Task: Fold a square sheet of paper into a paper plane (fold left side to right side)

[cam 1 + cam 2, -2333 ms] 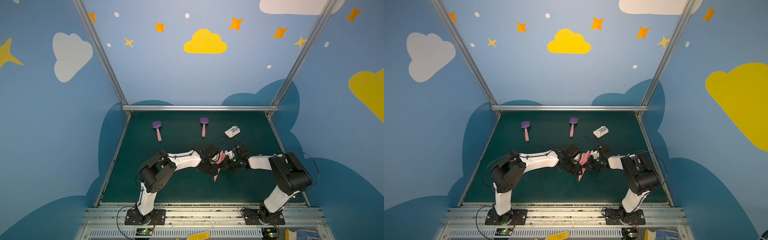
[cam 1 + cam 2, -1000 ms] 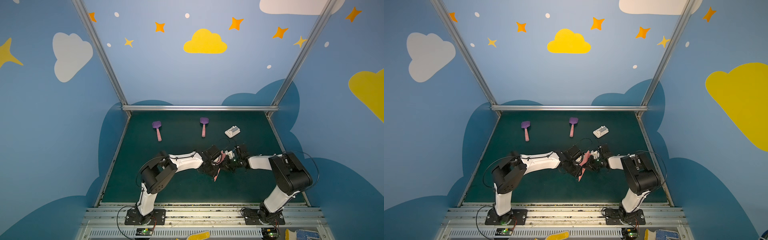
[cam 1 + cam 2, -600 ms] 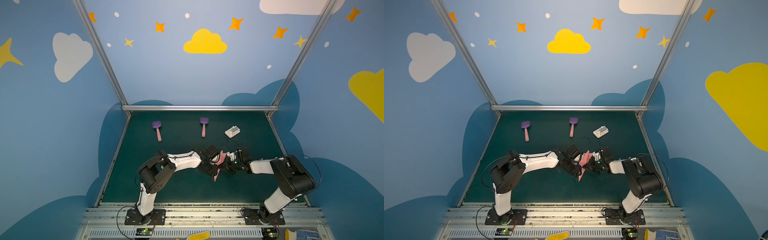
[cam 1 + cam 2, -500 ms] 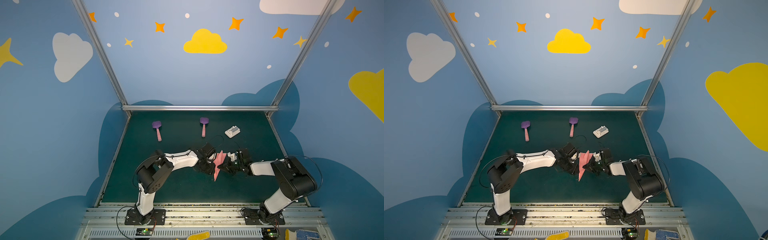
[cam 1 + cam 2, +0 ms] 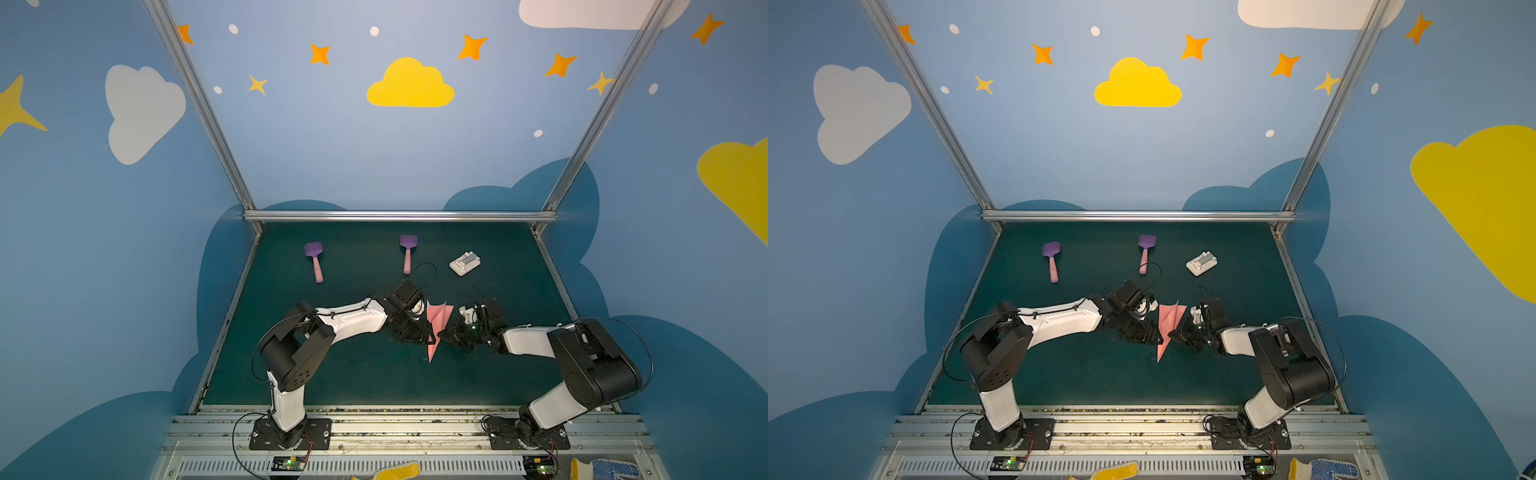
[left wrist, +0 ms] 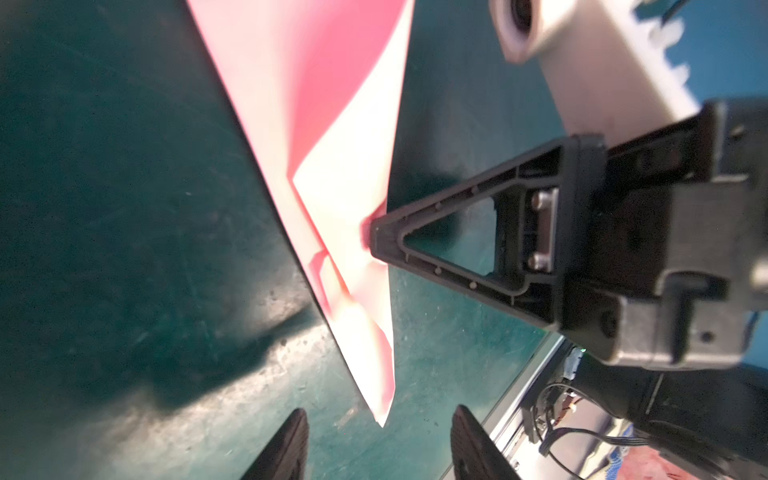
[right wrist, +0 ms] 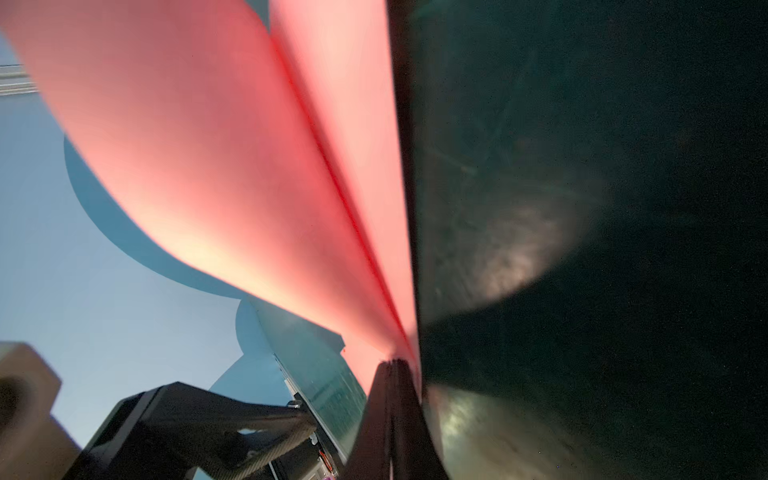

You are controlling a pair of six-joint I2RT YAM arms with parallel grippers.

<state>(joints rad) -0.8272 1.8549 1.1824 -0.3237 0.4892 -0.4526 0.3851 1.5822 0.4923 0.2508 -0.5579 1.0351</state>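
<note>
paper plane (image 7: 232, 158): blurred, cut off, right wrist view | left end effector (image 6: 378, 432): only tips in frame

In a top view, you had the paper plane (image 5: 1168, 326) lying mid-counter (image 5: 1100, 378), nose toward the arm bases. Your left end effector (image 5: 1155, 336) sat just beside the plane's left edge. Your right end effector (image 5: 1177, 332) was clamped on its right edge. Beyond the plane's tail lay a white block (image 5: 1201, 263) to the right, a near spatula (image 5: 1145, 253) slightly left, and a far spatula (image 5: 1052, 259) well left.
</note>
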